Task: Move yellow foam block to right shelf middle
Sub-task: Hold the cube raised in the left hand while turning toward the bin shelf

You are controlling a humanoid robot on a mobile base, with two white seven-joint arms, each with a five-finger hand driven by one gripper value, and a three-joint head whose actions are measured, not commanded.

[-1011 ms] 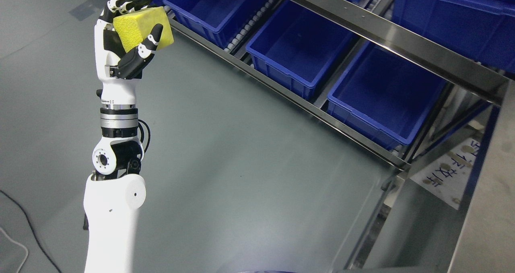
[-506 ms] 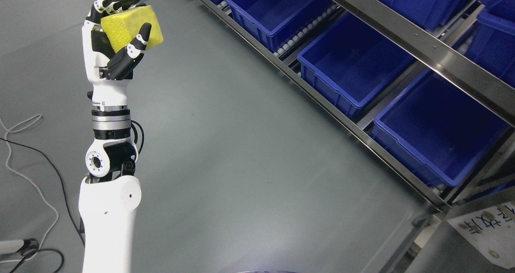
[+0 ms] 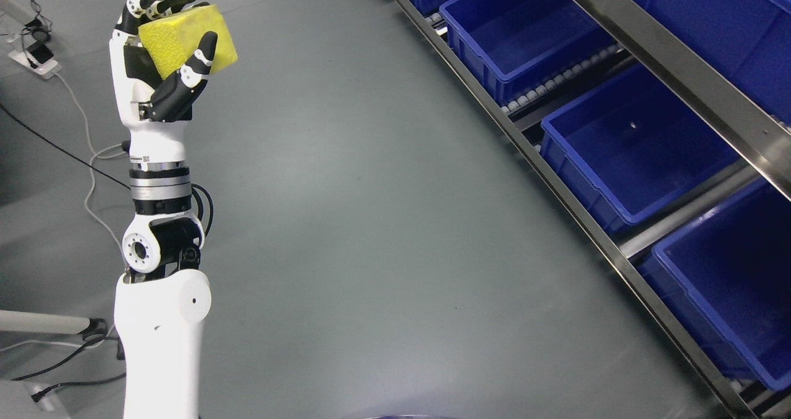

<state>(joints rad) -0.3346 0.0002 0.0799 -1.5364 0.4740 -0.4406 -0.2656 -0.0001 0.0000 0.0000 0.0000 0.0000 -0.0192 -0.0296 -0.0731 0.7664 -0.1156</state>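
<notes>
Foam like this yellow foam block point(image 3: 185, 39) looks light, soft and squashy, so a gentle hold across its broad faces should do. The left robot hand point(image 3: 157, 60) clasps it, thumb in front, far left above the floor point(image 3: 371, 221), well apart from the shelf point(image 3: 618, 270) at right.

The left hand point(image 3: 157, 54) hides part of the yellow foam block point(image 3: 185, 39); the picture's edge crops the shelf point(image 3: 673, 73).

Foam block point(image 3: 187, 39) in left hand point(image 3: 157, 60) at far left; shelf bins point(image 3: 630, 147) far right.
</notes>
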